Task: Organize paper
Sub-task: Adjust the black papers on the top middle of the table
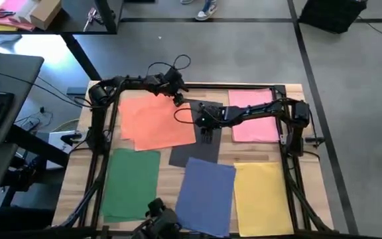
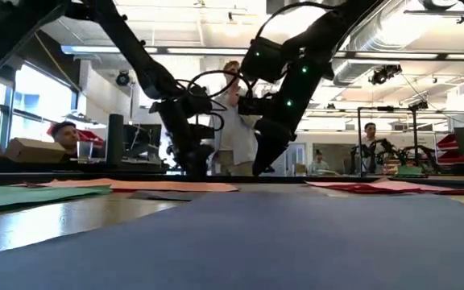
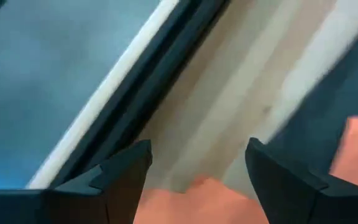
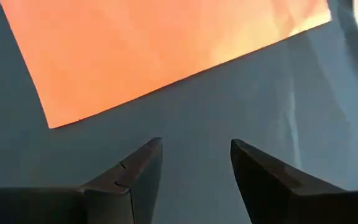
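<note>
A: Where is the paper lying now?

B: The sheets are spreading over the table (image 1: 171,169). In the high view, taking the table middle as the clock centre, the orange sheets (image 1: 154,121) are lying at about 11 o'clock, the pink sheets (image 1: 254,114) at 2, the green sheet (image 1: 132,182) at 8, the blue sheet (image 1: 205,194) at 6, the yellow sheet (image 1: 264,198) at 4. The dark grey sheet (image 1: 201,147) is sitting in the middle, its left part hiding under the orange ones.

A: Which arm is standing nearer to the grey one?

B: The right gripper (image 1: 206,136) is hanging directly over it, fingers spread apart and pinching nothing. In its wrist view the grey paper (image 4: 229,93) is filling the space just ahead of the fingertips. The long axis is running from 12 to 6, slightly slanted.

A: And the left?

B: The left gripper (image 1: 177,99) is hovering at the far edge of the orange stack, also spread and empty. I am judging that the grey sheet belongs to the right arm.
</note>
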Robot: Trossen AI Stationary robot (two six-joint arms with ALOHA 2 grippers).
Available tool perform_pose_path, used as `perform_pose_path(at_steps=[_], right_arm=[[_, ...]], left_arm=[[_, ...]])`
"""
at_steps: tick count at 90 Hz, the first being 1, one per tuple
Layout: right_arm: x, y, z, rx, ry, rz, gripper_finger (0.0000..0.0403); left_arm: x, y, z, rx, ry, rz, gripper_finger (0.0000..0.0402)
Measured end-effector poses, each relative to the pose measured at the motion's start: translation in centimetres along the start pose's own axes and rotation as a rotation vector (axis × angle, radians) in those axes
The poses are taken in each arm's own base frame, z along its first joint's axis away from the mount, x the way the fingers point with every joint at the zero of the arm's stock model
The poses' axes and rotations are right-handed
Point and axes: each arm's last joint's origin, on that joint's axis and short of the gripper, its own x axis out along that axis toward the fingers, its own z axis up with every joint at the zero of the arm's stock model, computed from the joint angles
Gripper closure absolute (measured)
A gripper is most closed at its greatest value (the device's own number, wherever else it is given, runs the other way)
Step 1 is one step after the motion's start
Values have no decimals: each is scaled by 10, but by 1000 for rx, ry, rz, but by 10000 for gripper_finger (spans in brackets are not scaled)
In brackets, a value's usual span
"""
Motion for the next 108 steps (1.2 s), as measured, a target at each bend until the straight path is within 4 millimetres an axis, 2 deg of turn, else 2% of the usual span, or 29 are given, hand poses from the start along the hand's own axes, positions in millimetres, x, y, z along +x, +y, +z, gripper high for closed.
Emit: perform_pose_path(at_steps=[27,54,68,83,108], right_arm=[[3,-2,1,-10,-14,1,227],[3,-4,1,4,-15,-1,227],[3,-4,1,4,-15,-1,227],[3,-4,1,4,-16,-1,227],[4,-11,2,15,-34,-22,227]], left_arm=[[4,-13,1,80,5,11,152],[-17,-15,9,75,-47,-49,152],[-5,-24,3,97,-5,-50,152],[4,-25,1,98,9,-29,152],[5,-27,0,114,20,-8,152]])
